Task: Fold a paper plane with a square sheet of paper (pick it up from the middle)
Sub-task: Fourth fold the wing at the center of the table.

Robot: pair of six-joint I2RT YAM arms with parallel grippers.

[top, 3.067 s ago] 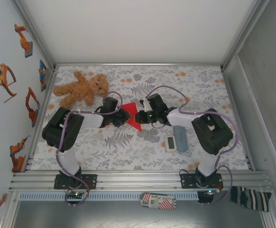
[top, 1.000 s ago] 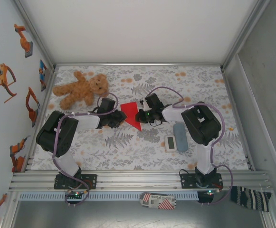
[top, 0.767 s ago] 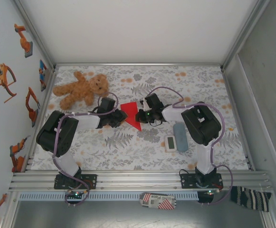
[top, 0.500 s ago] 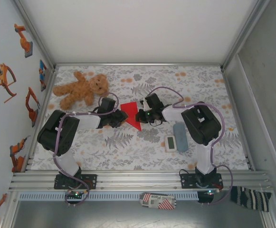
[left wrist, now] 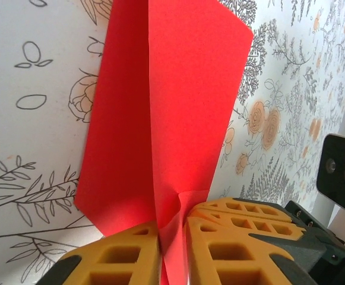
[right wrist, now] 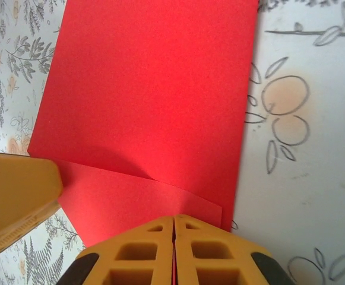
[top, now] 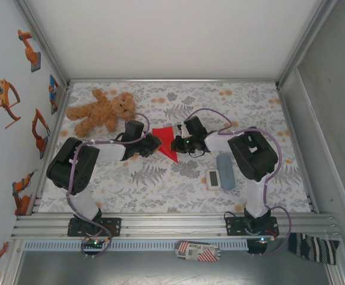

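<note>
The square sheet of paper [top: 167,143] is bright red and folded to a pointed shape, lying on the flowered table between my two grippers. My left gripper [top: 154,143] meets it from the left. In the left wrist view its yellow fingers [left wrist: 124,255] are shut on a raised flap along the centre crease of the paper [left wrist: 172,101], and the gripper [left wrist: 173,221] sits at the paper's near end. My right gripper [top: 176,144] comes from the right. Its fingers [right wrist: 220,258] are pressed together on the near edge of the paper [right wrist: 154,89], with a red sliver between them at the gripper [right wrist: 174,217].
A brown teddy bear [top: 103,110] lies at the back left. A grey-blue block [top: 225,164] and a white timer [top: 213,178] rest right of centre, near the right arm. Metal frame rails bound the table [top: 160,187].
My left gripper has slid slightly right and kept its fingers on the paper's flap. The red shape looks about as wide as before from above. The right gripper has moved down and sideways.
</note>
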